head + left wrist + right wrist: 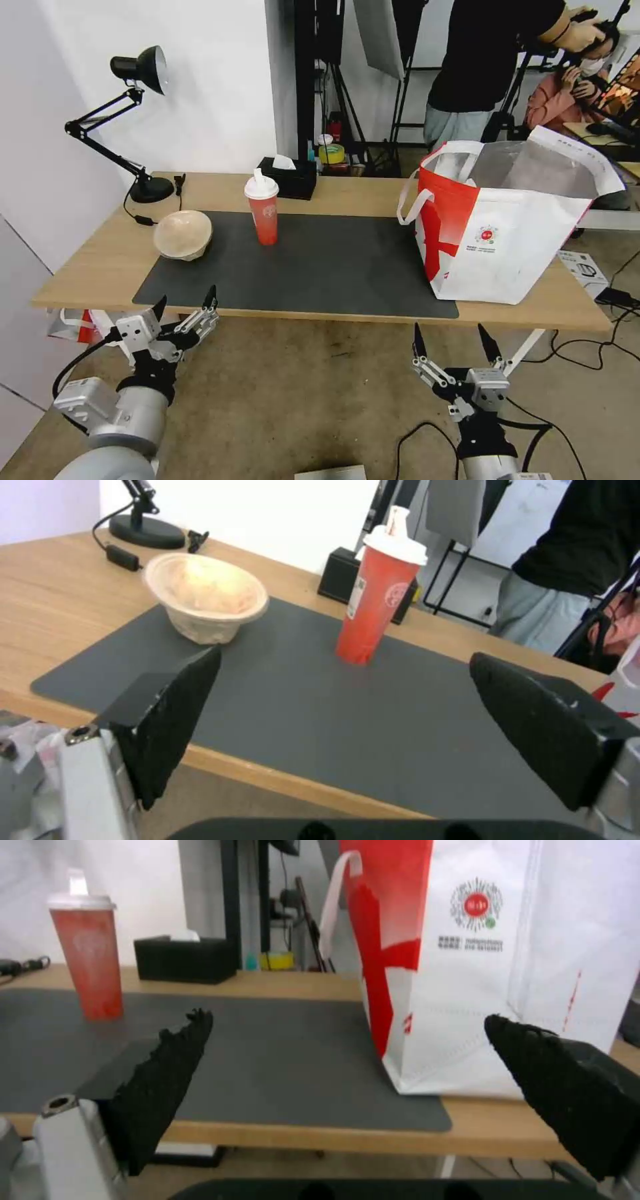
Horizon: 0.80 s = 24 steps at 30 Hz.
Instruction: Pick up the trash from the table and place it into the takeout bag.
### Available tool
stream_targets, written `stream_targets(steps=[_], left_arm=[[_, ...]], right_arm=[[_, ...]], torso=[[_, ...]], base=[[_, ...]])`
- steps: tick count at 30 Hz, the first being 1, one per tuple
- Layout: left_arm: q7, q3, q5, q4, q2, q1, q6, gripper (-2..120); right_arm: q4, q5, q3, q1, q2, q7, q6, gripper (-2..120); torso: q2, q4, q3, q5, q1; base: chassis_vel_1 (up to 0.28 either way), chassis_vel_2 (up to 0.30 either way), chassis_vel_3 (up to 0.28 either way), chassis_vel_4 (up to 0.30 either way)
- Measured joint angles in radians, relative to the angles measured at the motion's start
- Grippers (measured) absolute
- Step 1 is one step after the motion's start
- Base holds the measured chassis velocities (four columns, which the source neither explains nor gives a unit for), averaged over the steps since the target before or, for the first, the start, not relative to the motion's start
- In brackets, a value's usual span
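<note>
Both end effectors spread wide, empty, hanging short of the bench front edge. Ahead of left end effector: beige pulp bowl, upright, red cup upright beyond. Ahead of right end effector: takeout bag, standing on mat's end.

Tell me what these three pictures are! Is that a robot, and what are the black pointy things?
Yes, a robot with two arms. The big picture comes from a camera on its head; the other two come from cameras on its wrists. The black pointy things are its fingers: the left gripper and right gripper, both open, holding nothing, waiting in front of the long light-wood table. On its dark grey mat stand a beige pulp bowl, standing on its base, and an upright red cup with a white lid. The big white-and-red takeout bag stands open. Behind are a black tissue box and black desk lamp.
</note>
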State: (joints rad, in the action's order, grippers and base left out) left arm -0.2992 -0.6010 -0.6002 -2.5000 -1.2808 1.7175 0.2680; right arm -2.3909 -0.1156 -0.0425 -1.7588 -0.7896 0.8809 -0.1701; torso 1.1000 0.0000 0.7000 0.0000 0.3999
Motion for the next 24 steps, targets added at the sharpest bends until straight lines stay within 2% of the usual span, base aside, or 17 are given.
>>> stream_targets(steps=[24], left_arm=[[-0.001, -0.004, -0.001, 0.000, 0.000, 0.008, 0.000, 100]], right_arm=[[0.016, -0.006, 0.006, 0.001, -0.028, -0.003, -0.002, 100]], torso=[[0.000, 0.0000, 0.000, 0.0000, 0.000]], base=[[0.000, 0.000, 0.000, 0.000]])
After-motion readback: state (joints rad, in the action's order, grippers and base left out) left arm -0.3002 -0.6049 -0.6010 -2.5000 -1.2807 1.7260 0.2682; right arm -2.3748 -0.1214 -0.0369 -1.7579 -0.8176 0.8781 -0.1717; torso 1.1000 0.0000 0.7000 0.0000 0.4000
